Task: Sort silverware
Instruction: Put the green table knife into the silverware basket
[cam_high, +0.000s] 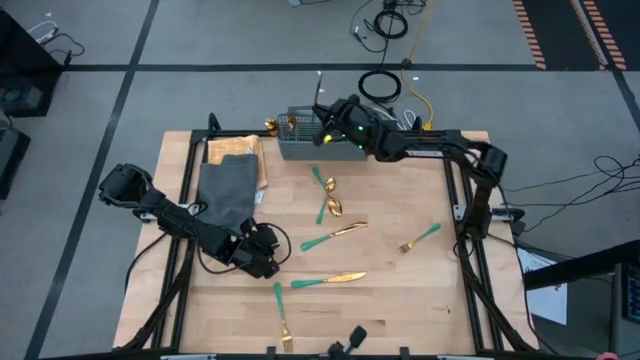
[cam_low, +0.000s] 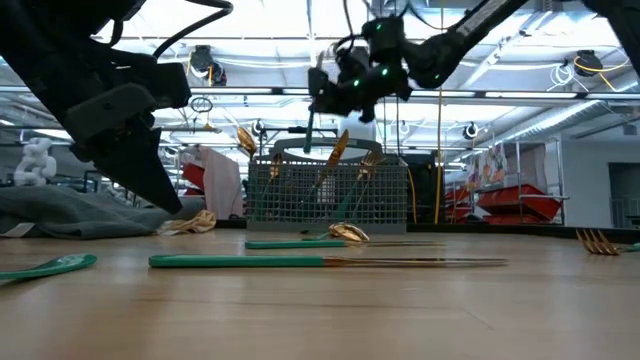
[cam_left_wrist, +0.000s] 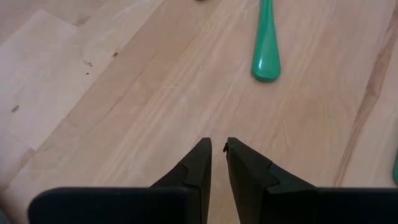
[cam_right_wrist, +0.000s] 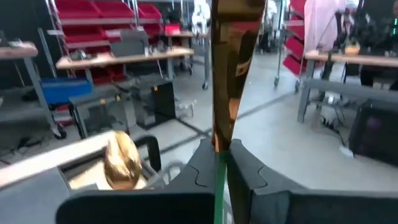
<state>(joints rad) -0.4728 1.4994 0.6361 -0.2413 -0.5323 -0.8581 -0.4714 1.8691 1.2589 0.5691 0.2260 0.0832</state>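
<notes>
Hovering over the mesh basket (cam_high: 318, 148) at the far edge of the surface (cam_high: 420, 290), the right hand (cam_high: 322, 128) is pinching a knife (cam_right_wrist: 231, 93) by its teal handle, with the gold blade standing up between the fingers. Gripping it near the junction of handle and blade is keeping the piece upright, which looks like the orientation needed to drop it handle-first through the basket's top. In the low view the right hand (cam_low: 335, 90) is sitting just above the basket (cam_low: 330, 190), where a few gold-headed pieces (cam_low: 340, 150) are already leaning inside, so this seems to be one delivery in the middle of the sorting.

Most of the silverware is lying loose on the wood: two spoons (cam_high: 330, 197) near the middle, a knife (cam_high: 333, 234) just below them, a fork (cam_high: 420, 238) toward the right, another knife (cam_high: 328, 280) lower down, and a fork (cam_high: 281, 318) near the front edge. Spread apart like this, each one is offering room for a grip on its slim handle.

The left hand (cam_high: 262, 250) is waiting low over the surface beside the dark cloth (cam_high: 228, 195), its fingers (cam_left_wrist: 196, 171) nearly together and gripping nothing, with the end of a teal handle (cam_left_wrist: 266, 43) lying ahead of it. Judging by that placement, it is well positioned to take the nearby pieces next.
</notes>
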